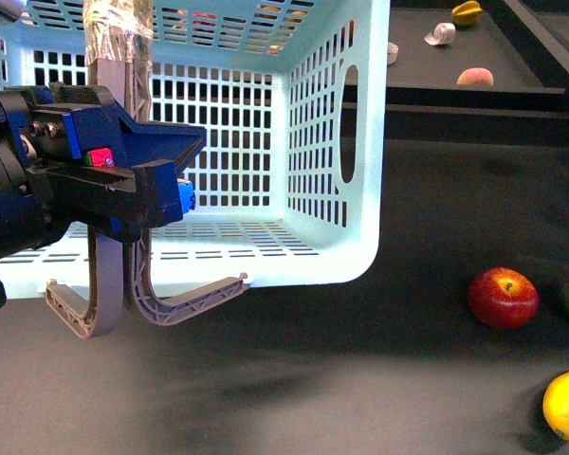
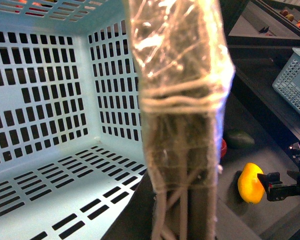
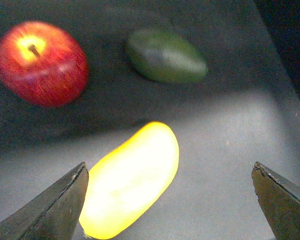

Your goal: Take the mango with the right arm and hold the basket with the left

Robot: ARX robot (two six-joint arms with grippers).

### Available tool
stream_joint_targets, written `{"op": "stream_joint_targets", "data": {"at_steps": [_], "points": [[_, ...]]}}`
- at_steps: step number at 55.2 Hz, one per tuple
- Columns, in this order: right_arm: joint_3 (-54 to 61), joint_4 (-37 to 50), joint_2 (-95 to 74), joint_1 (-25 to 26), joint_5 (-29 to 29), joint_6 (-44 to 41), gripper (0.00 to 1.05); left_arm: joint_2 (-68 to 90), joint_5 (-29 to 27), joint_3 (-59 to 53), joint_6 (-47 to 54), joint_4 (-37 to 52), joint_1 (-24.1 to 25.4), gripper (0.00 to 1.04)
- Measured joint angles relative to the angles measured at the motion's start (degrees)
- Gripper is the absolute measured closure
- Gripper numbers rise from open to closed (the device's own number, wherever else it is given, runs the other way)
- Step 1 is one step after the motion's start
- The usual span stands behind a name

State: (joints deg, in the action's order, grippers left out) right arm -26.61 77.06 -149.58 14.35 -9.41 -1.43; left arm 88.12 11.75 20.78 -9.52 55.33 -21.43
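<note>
While the left gripper [image 1: 171,169] is clamped on the taped handle [image 1: 117,33] of the basket [image 1: 332,142], the basket's open side faces the front camera. Only its slotted floor and walls show inside. A second slotted basket [image 2: 295,80] appears at the edge of the left wrist view; its contents cannot be told.

The mango [image 3: 132,180] lies flat on the dark table [image 3: 230,150], outside the basket and well apart from it, near the red apple [image 3: 40,62] and the green fruit [image 3: 165,55]. Its long axis runs obliquely across the gap of the right gripper [image 3: 169,169], whose jaws stand wide apart. One end lies just beside one finger; the other points toward the green fruit.

The front view cuts the mango off at the frame's lower right corner. The left wrist view shows it whole, with the right gripper just beside it. Only the right wrist view shows the jaw opening and the mango's axis.
</note>
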Motion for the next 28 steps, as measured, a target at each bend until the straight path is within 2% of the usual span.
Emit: {"op": "stream_joint_targets", "data": {"at_steps": [16,28], "points": [[-5.6,-0.8,-3.8,-4.8,-0.4,0.8,0.08,0.0,0.2,0.0,0.0,0.0,0.0,0.96],[-7.3,-1.2,-7.6,-5.4,-0.6,2.8,0.08,0.0,0.0,0.0,0.0,0.0,0.0,0.96]]}}
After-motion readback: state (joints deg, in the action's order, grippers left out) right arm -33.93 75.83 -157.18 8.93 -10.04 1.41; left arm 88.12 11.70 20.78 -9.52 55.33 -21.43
